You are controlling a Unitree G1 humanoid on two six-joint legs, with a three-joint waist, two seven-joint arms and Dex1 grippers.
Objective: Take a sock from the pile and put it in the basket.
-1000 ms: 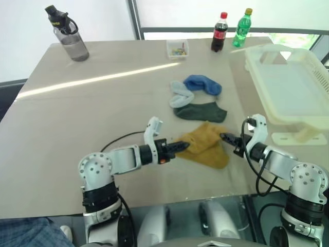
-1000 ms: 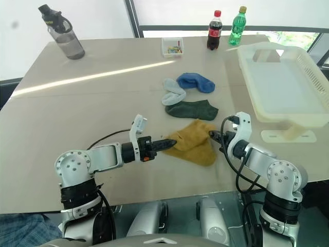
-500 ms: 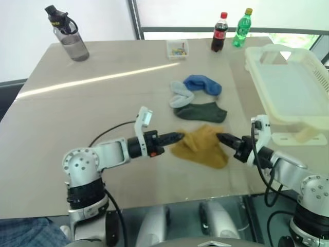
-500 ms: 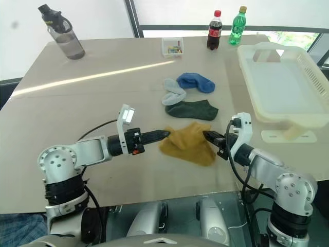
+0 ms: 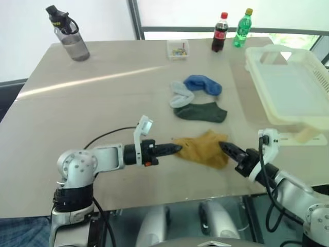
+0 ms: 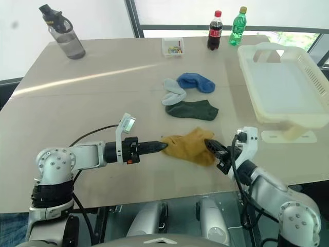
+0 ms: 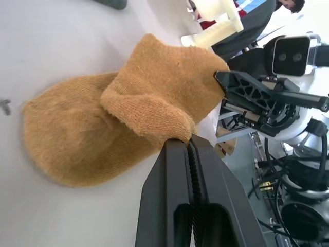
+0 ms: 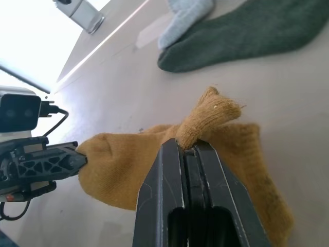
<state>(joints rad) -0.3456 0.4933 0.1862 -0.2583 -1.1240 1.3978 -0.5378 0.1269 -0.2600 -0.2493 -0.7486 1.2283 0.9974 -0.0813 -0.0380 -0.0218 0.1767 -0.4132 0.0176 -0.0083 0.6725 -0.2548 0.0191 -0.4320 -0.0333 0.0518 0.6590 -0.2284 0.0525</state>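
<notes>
The mustard-yellow sock [image 5: 202, 149] lies bunched near the table's front edge, apart from the pile. My left gripper [image 5: 176, 150] is shut on a fold at the sock's left end, seen up close in the left wrist view [image 7: 189, 143]. My right gripper [image 5: 224, 147] is shut on a pinched-up tuft at its right end [image 8: 189, 146]. The sock sags between the two, its middle on the table. The pile holds a blue sock [image 5: 203, 84], a light grey sock [image 5: 181, 95] and a dark green sock [image 5: 200, 111]. The cream-white basket [image 5: 314, 68] stands at the right.
A grey water bottle [image 5: 68, 33] stands at the far left corner. A small clear box [image 5: 177, 49], a cola bottle [image 5: 219, 32] and a green bottle [image 5: 242, 27] line the far edge. A white bracket [image 5: 300, 137] lies under the basket's near side.
Both grippers have drawn back toward the table's front edge with the yellow sock, the right one more. The sock now lies farther from the dark green sock.
</notes>
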